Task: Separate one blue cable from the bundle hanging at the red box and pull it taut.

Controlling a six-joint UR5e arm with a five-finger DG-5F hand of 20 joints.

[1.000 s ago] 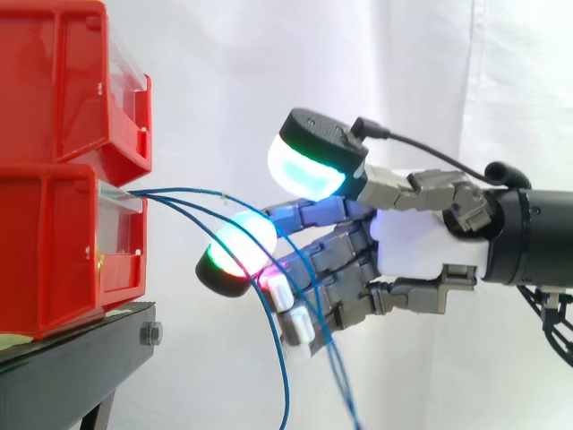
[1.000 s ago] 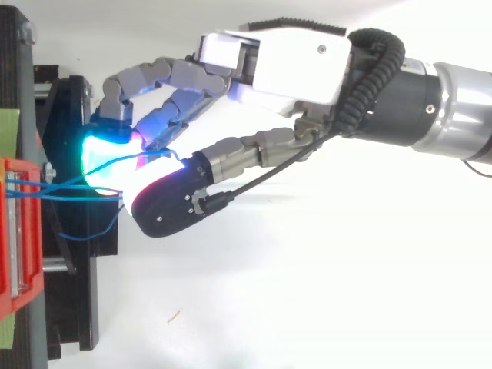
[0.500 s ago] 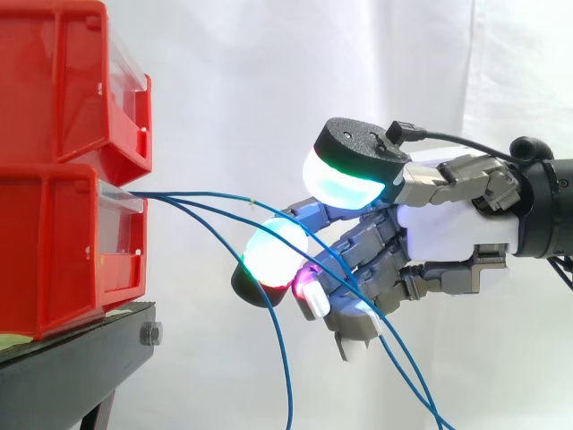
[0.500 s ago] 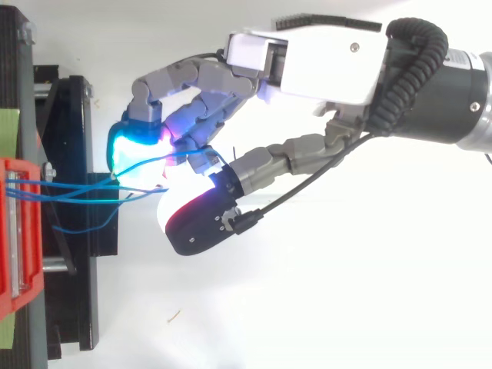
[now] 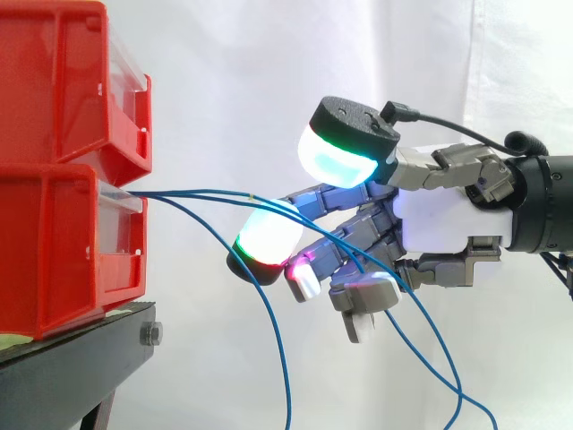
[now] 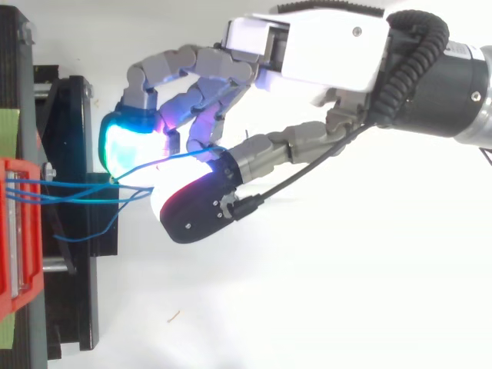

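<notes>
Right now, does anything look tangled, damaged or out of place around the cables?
Yes: two blue cables, not one, run from the red box through the hand's curled fingers and trail out below it. A third cable hangs loose beneath. Nothing looks damaged.

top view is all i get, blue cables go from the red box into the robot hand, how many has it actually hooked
Observer: Two. In the side view, two blue cables run from the lower red box in between the curled fingers of the robot hand.
Operator: and the rest of the bundle
Observer: A third blue cable sags out of the same box and hangs down by itself, not through the fingers.
Operator: hooked ones slack past the hand
Observer: Yes, they come out under the palm and droop toward the lower right.
</notes>
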